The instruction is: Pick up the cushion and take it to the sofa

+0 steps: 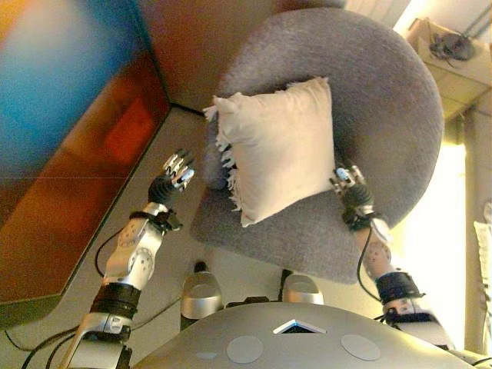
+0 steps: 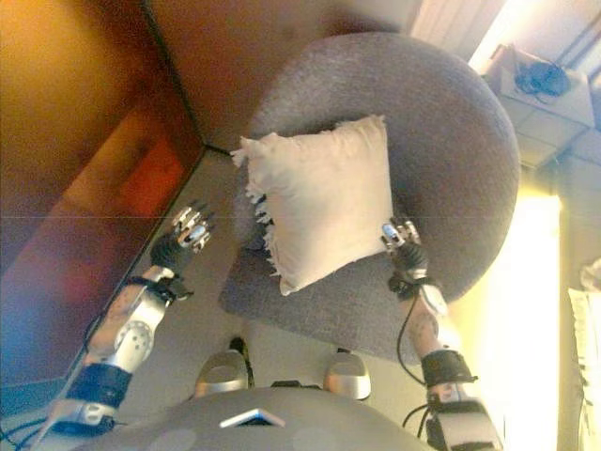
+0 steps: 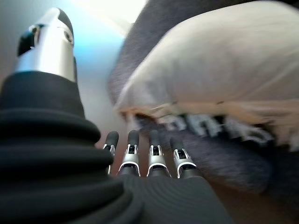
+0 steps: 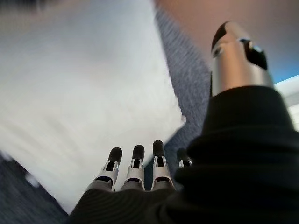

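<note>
Cream cushion (image 1: 278, 147) on grey armchair (image 1: 384, 115)

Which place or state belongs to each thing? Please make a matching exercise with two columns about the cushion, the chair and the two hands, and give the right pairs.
Column one:
1. cushion
2. chair
3. left hand
4. right hand

Column two:
A. grey and round, standing on the floor
B. open, beside the cushion's plain edge, over the seat
C. cream, with a fringe, lying on the seat
D. open, beside the fringed edge, off the seat

Pairs: 1-C, 2-A, 3-D, 4-B
</note>
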